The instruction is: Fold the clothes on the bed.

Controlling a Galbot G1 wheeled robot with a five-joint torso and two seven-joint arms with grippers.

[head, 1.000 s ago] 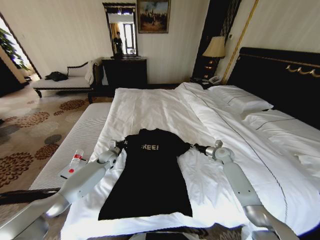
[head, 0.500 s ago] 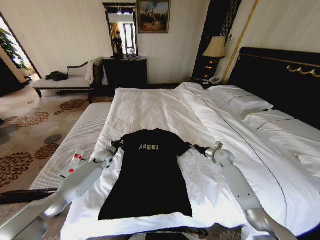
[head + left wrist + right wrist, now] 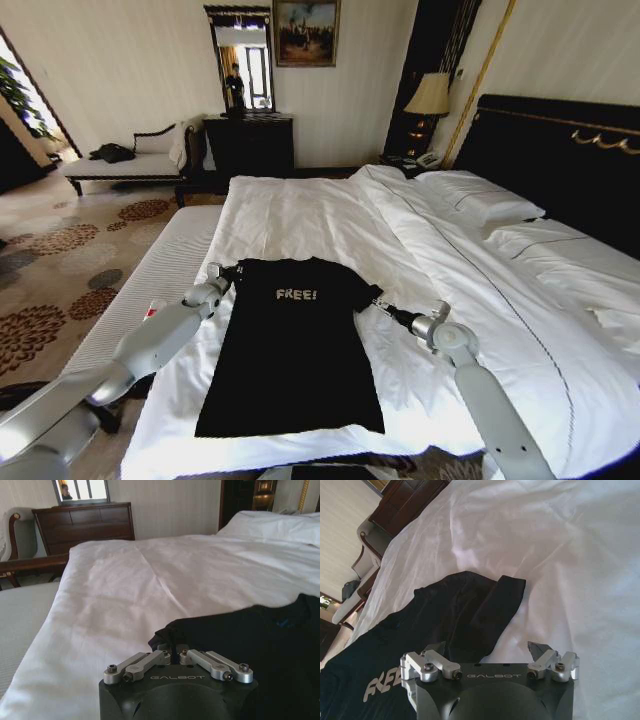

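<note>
The clothes, a black T-shirt (image 3: 295, 350) with white "FREE!" lettering, lie flat and face up on the white bed (image 3: 300, 210), hem toward me. My left gripper (image 3: 225, 272) is at the shirt's left sleeve. In the left wrist view that gripper (image 3: 171, 652) is shut on a pinch of the black fabric (image 3: 250, 640). My right gripper (image 3: 375, 303) sits at the right sleeve's edge. In the right wrist view it (image 3: 487, 650) is open just above the sheet, and the black sleeve (image 3: 485, 605) lies just ahead of its jaws.
A dark headboard (image 3: 560, 150) and white pillows (image 3: 480, 200) are on the right. A long white ribbed bench (image 3: 150, 280) runs along the bed's left side with a small white and red object (image 3: 153, 310) on it. A chaise (image 3: 130, 165) and dark dresser (image 3: 250, 145) stand at the far wall.
The shirt's top has been drawn away from me and flattened, so the full lettering shows. My left gripper moved farther away and left with the sleeve. My right arm drew back toward me.
</note>
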